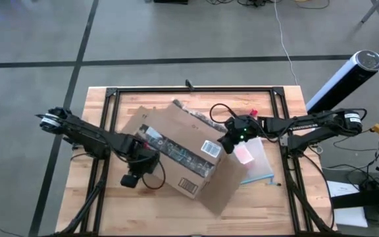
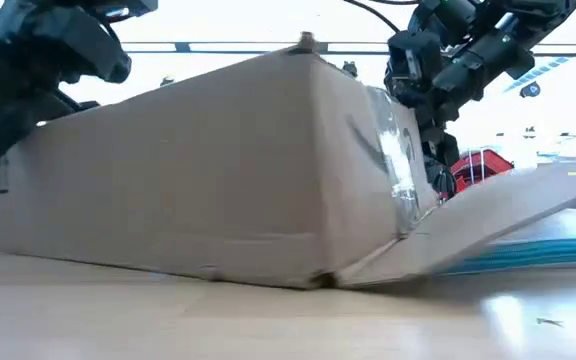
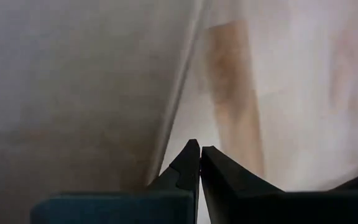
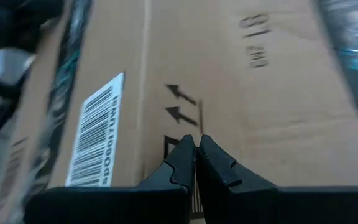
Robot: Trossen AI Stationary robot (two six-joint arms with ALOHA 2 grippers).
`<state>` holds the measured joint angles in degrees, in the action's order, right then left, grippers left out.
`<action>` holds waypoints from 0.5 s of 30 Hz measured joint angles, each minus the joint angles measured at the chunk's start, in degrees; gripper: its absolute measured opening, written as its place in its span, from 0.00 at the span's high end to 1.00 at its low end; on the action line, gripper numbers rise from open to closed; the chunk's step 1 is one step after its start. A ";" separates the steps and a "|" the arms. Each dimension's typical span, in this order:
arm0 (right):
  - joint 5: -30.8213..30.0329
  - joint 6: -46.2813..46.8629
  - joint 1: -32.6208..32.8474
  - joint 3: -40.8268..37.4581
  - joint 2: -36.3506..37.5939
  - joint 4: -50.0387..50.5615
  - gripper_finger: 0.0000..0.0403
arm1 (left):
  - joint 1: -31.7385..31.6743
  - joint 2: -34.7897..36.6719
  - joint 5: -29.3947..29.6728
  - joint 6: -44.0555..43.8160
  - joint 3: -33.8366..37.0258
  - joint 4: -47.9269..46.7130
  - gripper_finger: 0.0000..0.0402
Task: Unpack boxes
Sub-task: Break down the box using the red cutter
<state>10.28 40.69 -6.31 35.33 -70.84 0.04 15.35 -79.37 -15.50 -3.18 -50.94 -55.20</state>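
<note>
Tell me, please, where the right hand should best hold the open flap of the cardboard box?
Probably the flap's free outer edge, approached from the table's near side: it lies flat and thin, clear of the box. The right hand is shut.

Brown corrugated cardboard box point(image 1: 189, 155): plain tan sides, black printed arrows and lettering, shiny clear tape strips. White barcode label point(image 4: 95, 134) with black bars on it. Pale wooden table top point(image 1: 104, 204), light grain, black metal frame point(image 1: 196, 90). Small red tool point(image 2: 480, 166). Clear plastic pouch with blue edge point(image 1: 258, 174). Both dark arms black; green light on right gripper point(image 1: 231, 146).
</note>
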 joint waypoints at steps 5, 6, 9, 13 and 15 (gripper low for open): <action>5.97 1.39 3.17 -0.02 0.27 -1.05 1.00 | -3.10 2.11 5.49 0.12 0.28 -3.52 1.00; 6.77 1.44 3.98 -0.02 0.27 -1.59 1.00 | -3.76 2.58 6.70 0.15 0.45 -4.15 1.00; 7.66 1.80 6.62 -0.02 0.27 -3.61 1.00 | -6.18 4.23 8.57 0.21 1.56 -6.07 1.00; 7.96 3.14 9.29 0.02 -0.13 -9.62 1.00 | -10.09 6.41 10.15 0.16 2.56 -6.51 1.00; 7.90 3.40 9.88 0.08 -0.71 -13.57 1.00 | -12.28 7.32 11.61 0.15 2.56 -6.35 1.00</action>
<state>18.18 44.09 3.56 35.41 -71.55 -13.53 3.07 -72.06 -3.89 -3.03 -48.38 -61.55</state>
